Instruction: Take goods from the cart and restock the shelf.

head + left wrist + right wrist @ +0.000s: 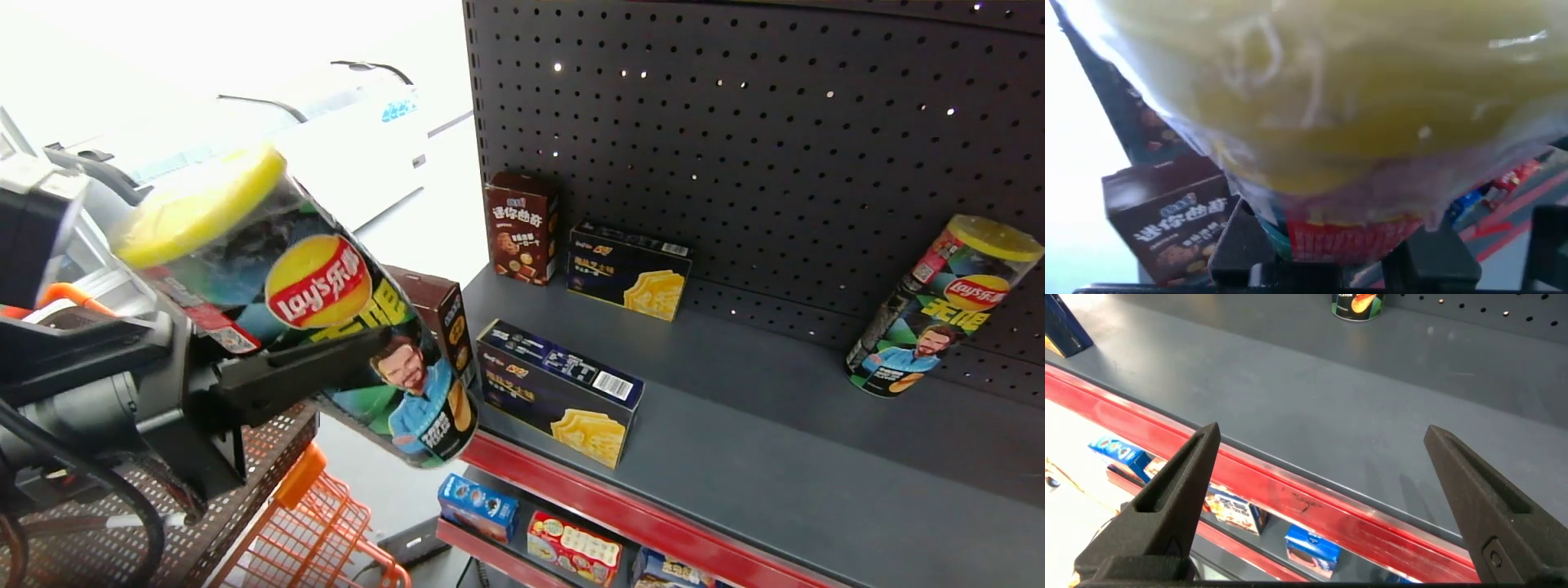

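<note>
grey shelf (pixel 775 425), left gripper (pixel 339 331) clamping chip can (pixel 318 282)

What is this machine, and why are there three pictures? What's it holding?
It is a robot with two arms, each ending in a pincer called a gripper. The big picture comes from a camera on its head; the other two come from cameras on its wrists. The left gripper squeezes a chip can with a yellow lid. The right gripper is open and empty above the grey shelf. On the shelf are another chip can, standing near the back wall, and some boxes. The orange cart sits lower down.
</note>
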`<state>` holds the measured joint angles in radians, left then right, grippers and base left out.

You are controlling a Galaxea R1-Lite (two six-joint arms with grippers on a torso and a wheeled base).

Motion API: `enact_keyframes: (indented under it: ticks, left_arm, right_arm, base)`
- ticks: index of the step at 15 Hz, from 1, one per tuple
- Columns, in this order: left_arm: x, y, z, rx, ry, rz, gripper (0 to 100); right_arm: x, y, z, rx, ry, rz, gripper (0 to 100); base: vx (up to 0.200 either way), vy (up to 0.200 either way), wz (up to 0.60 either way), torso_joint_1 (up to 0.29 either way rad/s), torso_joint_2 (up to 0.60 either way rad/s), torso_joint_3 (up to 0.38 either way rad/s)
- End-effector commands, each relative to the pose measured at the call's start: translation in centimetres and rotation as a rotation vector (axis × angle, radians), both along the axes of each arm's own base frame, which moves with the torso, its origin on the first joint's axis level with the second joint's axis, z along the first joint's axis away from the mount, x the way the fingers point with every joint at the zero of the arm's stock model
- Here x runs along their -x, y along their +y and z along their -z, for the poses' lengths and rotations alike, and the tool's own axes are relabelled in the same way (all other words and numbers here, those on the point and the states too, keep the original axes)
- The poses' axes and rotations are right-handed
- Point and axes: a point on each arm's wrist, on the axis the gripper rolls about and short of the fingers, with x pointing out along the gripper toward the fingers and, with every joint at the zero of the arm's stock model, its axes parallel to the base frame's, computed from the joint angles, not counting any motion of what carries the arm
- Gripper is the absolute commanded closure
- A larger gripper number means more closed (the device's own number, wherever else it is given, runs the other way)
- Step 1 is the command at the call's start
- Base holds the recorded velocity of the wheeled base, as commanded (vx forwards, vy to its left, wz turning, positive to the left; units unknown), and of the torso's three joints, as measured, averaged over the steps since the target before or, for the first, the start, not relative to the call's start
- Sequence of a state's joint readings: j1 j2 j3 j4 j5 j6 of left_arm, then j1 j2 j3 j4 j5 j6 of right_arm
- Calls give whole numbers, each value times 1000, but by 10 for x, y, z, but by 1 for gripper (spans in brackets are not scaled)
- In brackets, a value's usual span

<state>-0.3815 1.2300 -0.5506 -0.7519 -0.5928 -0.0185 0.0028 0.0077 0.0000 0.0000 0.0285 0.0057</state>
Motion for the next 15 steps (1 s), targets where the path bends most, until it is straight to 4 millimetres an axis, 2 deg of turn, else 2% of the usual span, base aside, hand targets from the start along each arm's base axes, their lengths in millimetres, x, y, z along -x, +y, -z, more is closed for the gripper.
enact_keyframes:
  ticks: [1, 9, 15]
  left_arm:
    - [-1, -1, 1, -5, 6, 12, 100]
    - [2, -2, 2, -14, 11, 148, 100]
    - [2, -3, 1, -28, 47, 178, 100]
  right_arm:
    - [0, 0, 0, 0, 0, -1, 0]
    - [0, 0, 0, 0, 0, -1, 0]
    - [0, 0, 0, 0, 0, -1, 0]
  base:
    - [0, 0, 0, 0, 0, 0]
    - [0, 0, 0, 0, 0, 0]
    - [0, 0, 0, 0, 0, 0]
